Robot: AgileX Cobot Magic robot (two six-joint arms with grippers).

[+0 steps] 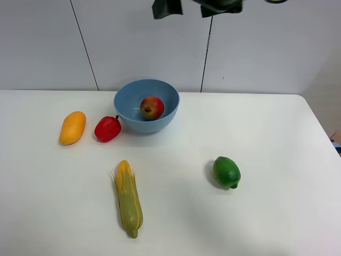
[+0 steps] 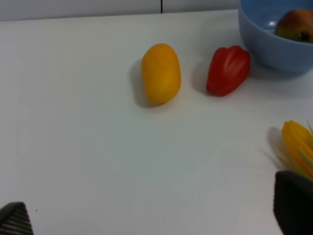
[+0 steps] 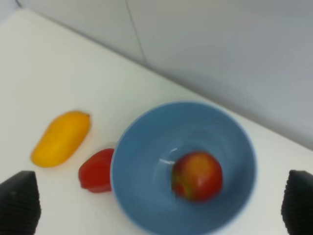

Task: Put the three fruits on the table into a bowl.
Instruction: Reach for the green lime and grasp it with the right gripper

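The light-blue bowl (image 1: 160,124) stands at the back middle of the table (image 1: 277,138), and a round red-yellow fruit (image 1: 152,108) lies inside it. An orange-yellow mango (image 1: 72,127) lies on the table to the bowl's left. Right of centre, nearer the front, rests a green lime (image 1: 227,172). My right gripper (image 1: 193,7) hangs high above the bowl; in its wrist view the gripper (image 3: 159,205) stands wide open and empty over the bowl (image 3: 142,147) and fruit (image 3: 196,175). My left gripper (image 2: 154,213) is open and empty, high over bare table short of the mango (image 2: 161,73).
A red bell pepper (image 1: 107,128) lies between mango and bowl, close to the bowl's wall. A yellow-green corn cob (image 1: 129,198) lies near the front, left of centre. Grey wall panels stand behind the table's back edge.
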